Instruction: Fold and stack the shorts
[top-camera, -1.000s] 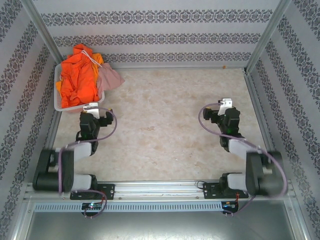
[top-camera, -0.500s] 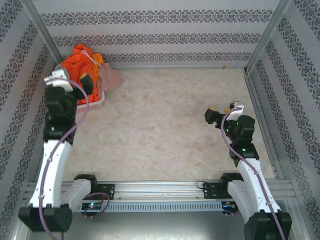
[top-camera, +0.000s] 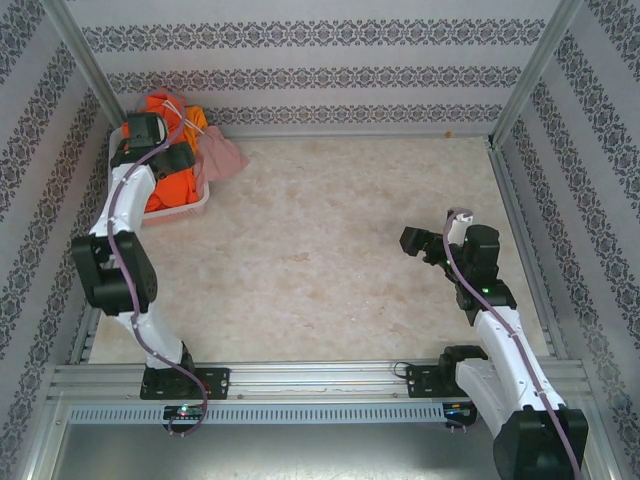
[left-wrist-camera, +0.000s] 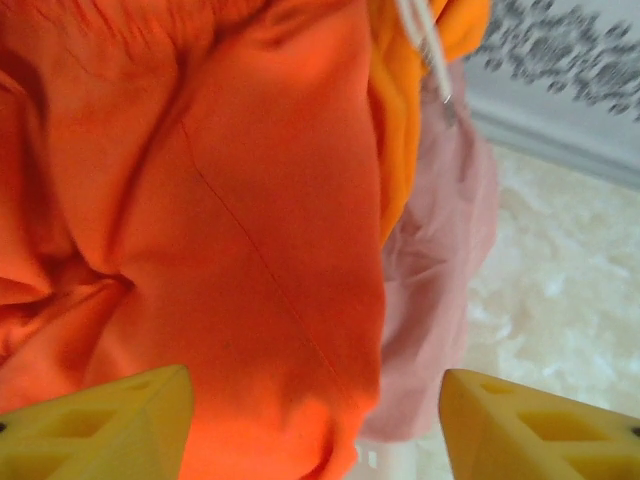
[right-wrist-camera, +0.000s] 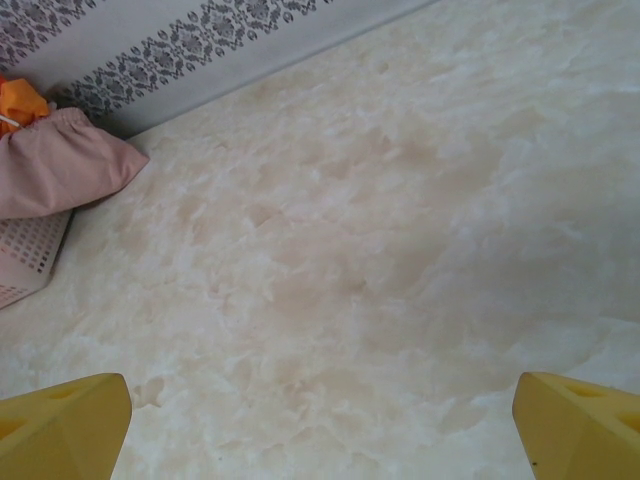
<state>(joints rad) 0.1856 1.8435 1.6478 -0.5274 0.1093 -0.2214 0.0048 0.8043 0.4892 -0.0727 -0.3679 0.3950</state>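
Note:
The shorts lie heaped in a white mesh basket (top-camera: 190, 205) at the table's far left corner: red-orange shorts (top-camera: 170, 185), yellow-orange shorts (top-camera: 196, 118) and pink shorts (top-camera: 222, 155) hanging over the basket's right rim. My left gripper (top-camera: 160, 165) hangs right over the heap. In the left wrist view its yellow fingertips (left-wrist-camera: 100, 420) stand apart, open, just above the red-orange shorts (left-wrist-camera: 230, 220), with the pink shorts (left-wrist-camera: 440, 250) to the right. My right gripper (top-camera: 415, 240) is open over bare table at mid right, its fingertips (right-wrist-camera: 60, 425) wide apart with nothing between them.
Patterned walls and metal frame posts (top-camera: 525, 75) close in the marble-look table (top-camera: 320, 250) on three sides. The right wrist view catches the pink shorts (right-wrist-camera: 60, 170) and the basket corner (right-wrist-camera: 30, 255) far to its left. Both arm bases sit on the near rail (top-camera: 320, 375).
My left arm rose from above the table beside the basket and reached over the shorts heap; its jaws look slightly narrower. My right arm lifted, and its gripper shifted a little nearer.

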